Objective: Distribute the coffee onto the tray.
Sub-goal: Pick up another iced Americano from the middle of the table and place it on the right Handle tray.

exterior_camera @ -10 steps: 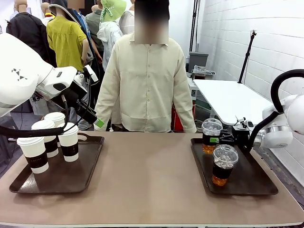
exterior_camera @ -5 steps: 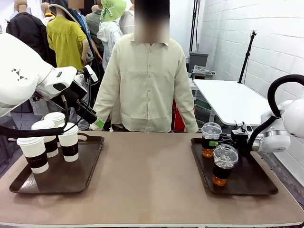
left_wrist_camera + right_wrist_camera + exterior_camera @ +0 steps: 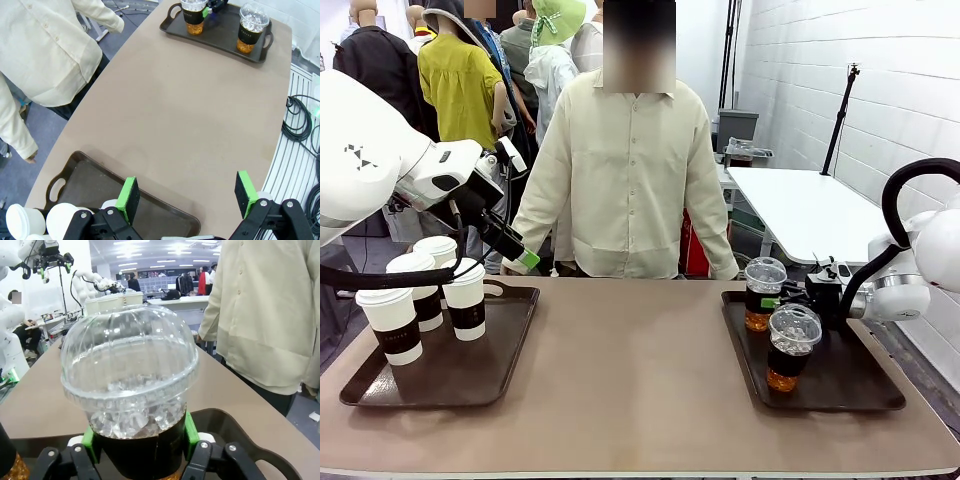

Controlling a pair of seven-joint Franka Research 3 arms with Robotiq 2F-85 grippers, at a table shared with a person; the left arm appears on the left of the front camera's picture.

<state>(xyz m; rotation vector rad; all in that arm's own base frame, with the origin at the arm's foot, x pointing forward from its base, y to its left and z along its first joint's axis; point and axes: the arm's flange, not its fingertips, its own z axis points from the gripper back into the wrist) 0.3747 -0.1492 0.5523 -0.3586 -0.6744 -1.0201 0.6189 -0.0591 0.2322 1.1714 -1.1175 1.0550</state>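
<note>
Two dome-lidded cups of amber coffee are standing on the right tray (image 3: 840, 385): the far cup (image 3: 764, 292) is sitting between the right gripper's (image 3: 782, 297) green pads (whether they are still pressing it, I cannot tell), the near cup (image 3: 791, 346) standing free. Four white paper cups (image 3: 424, 295) are occupying the left tray (image 3: 470, 370). The left gripper (image 3: 187, 196) is hovering above, jaws spread apart.

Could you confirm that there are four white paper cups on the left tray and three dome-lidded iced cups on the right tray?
Not quite: the right tray holds two dome-lidded cups, not three, as the front view shows. The four white paper cups on the left tray are as you say.
</note>
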